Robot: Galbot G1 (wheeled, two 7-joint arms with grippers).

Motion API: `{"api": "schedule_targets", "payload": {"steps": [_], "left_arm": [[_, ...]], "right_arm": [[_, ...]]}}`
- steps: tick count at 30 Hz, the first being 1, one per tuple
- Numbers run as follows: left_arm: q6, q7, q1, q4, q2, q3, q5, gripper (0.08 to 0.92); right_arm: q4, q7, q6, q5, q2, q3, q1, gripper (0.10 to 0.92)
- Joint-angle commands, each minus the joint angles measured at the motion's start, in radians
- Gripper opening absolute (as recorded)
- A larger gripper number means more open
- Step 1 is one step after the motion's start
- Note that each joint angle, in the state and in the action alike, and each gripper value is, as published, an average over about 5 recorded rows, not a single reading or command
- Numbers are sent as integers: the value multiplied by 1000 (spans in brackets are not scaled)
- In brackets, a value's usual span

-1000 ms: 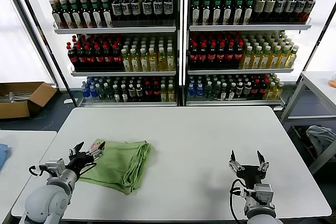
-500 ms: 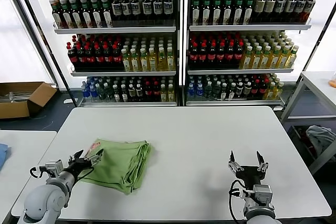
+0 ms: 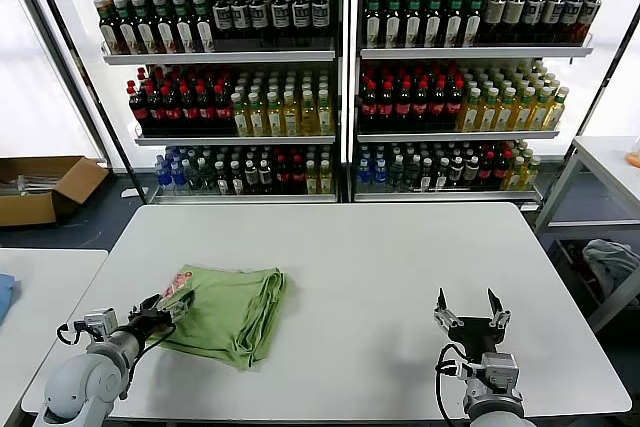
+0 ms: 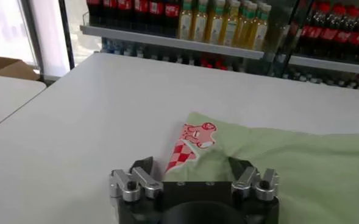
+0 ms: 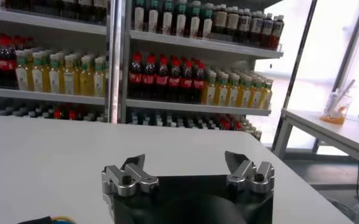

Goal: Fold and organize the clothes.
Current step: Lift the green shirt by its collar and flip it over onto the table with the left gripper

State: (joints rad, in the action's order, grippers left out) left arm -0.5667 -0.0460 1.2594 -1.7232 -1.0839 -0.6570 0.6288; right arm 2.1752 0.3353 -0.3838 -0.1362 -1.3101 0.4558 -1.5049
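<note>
A folded light green shirt (image 3: pixel 232 311) lies on the white table (image 3: pixel 380 267) at the front left, its red-and-white checkered logo (image 3: pixel 179 281) at the far-left corner. It also shows in the left wrist view (image 4: pixel 289 164), logo (image 4: pixel 190 141) facing up. My left gripper (image 3: pixel 167 307) is open and empty, low at the shirt's left edge, jaws either side of the logo corner (image 4: pixel 191 167). My right gripper (image 3: pixel 467 305) is open and empty, low over the table's front right (image 5: pixel 182 164).
Shelves of bottles (image 3: pixel 340 77) stand behind the table. A cardboard box (image 3: pixel 40 187) sits on the floor at far left. A second table (image 3: pixel 40 287) is to the left, another (image 3: pixel 610 162) at the right.
My left gripper has come down to the shirt's logo corner. The shirt and the right arm have not moved.
</note>
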Motion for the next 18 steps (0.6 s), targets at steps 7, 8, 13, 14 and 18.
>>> {"api": "schedule_targets", "payload": {"steps": [7,8,13,14,18], "left_arm": [[-9,-18,18,-12,-2,0,-6,524],[-9,-19,19,-15,-3,0,-8,489],[-1,-21,19,-22,-6,0,-25,333],[1,-20,19,-22,-7,-1,-27,307],[14,-15,14,-31,-11,-24,-30,195]], "right_arm": [[-1,-1,1,0,-2,-2,7,823],[-2,-2,1,0,-1,-2,7,823],[-3,-2,2,0,-2,-1,7,823],[-3,-2,2,0,-2,-1,7,823],[-4,-2,2,0,0,1,9,823]]}}
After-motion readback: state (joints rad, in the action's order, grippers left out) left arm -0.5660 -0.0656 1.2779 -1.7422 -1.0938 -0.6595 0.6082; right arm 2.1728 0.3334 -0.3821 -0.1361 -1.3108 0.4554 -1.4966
